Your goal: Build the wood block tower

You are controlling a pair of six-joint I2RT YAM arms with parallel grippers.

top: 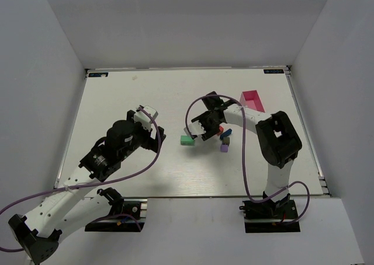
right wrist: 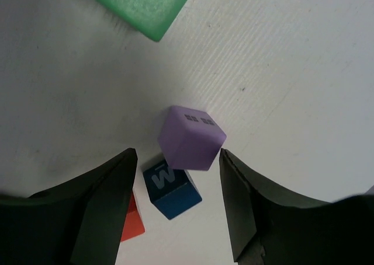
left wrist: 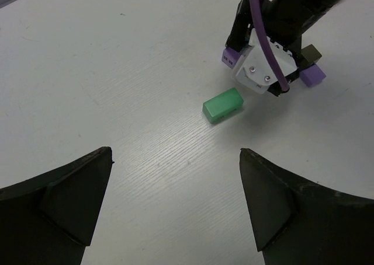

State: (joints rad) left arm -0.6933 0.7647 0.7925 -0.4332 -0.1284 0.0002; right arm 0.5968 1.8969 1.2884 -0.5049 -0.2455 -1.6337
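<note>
The small blocks lie loose on the table. A green block lies left of the cluster and also shows in the left wrist view and the right wrist view. My right gripper is open, with a tilted purple cube between its fingertips, touching only the right finger. Below it lie a dark blue block and a red-orange block. A second purple cube and a brown block lie beside them. My left gripper is open and empty, short of the green block.
A pink tray stands at the back right, behind the right arm. The right arm's purple cable loops over the cluster. Grey walls close in the white table on three sides.
</note>
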